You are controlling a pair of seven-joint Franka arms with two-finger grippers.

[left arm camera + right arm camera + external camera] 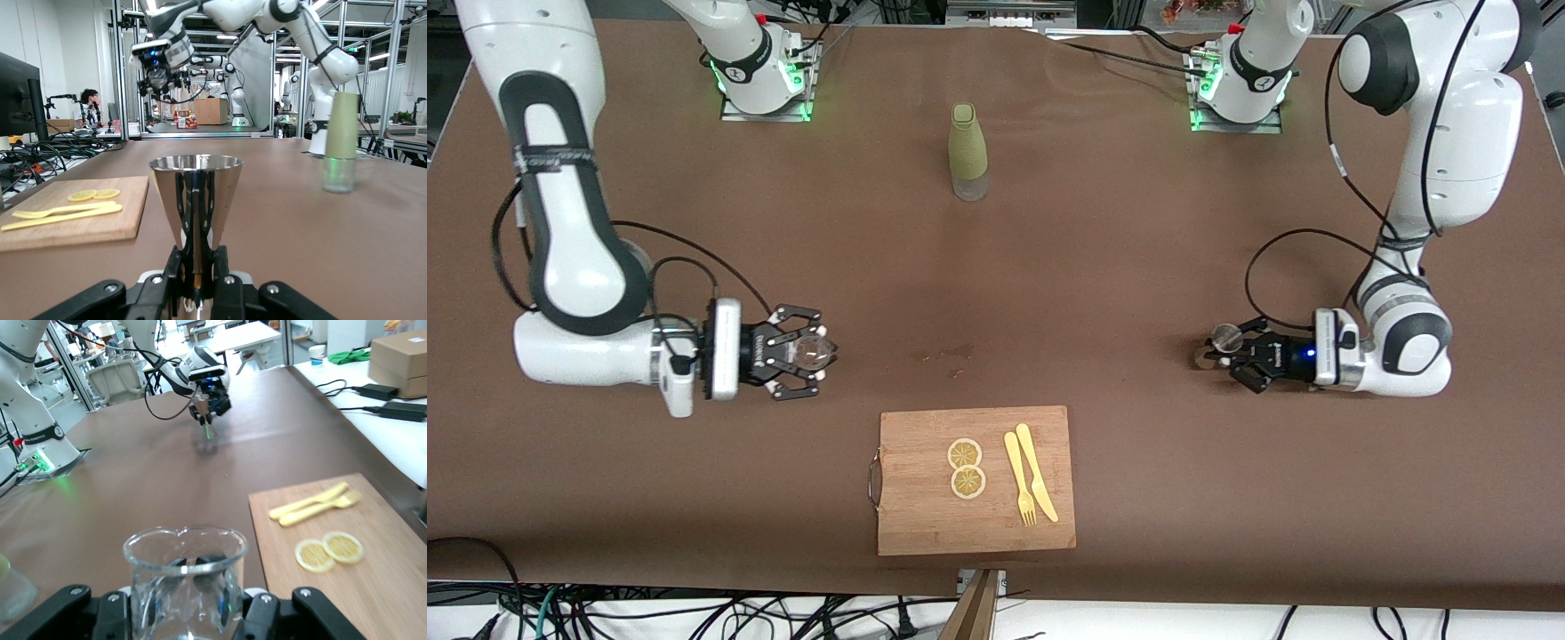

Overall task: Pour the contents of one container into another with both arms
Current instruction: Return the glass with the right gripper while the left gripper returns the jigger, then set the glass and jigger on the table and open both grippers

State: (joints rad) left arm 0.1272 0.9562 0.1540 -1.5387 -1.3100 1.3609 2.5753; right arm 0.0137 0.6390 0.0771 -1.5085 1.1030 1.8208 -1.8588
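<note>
My right gripper [805, 354] is raised over the table toward the right arm's end, shut on the small clear glass cup [816, 348]. In the right wrist view the cup [183, 577] stands upright between the fingers of that gripper [185, 613]. Toward the left arm's end, my left gripper [1230, 356] sits low, shut on the narrow waist of the shiny steel hourglass measuring cup [1224, 338]. The left wrist view shows the measuring cup [195, 190] upright in the gripper [197, 270]. I cannot tell whether its foot rests on the table.
A tall olive-green bottle [967, 151] stands mid-table near the bases. A wooden cutting board [925, 516] lies near the front edge with two lemon slices [966, 468] and a yellow fork and knife [1030, 484]. Small specks [951, 356] mark the brown cloth mid-table.
</note>
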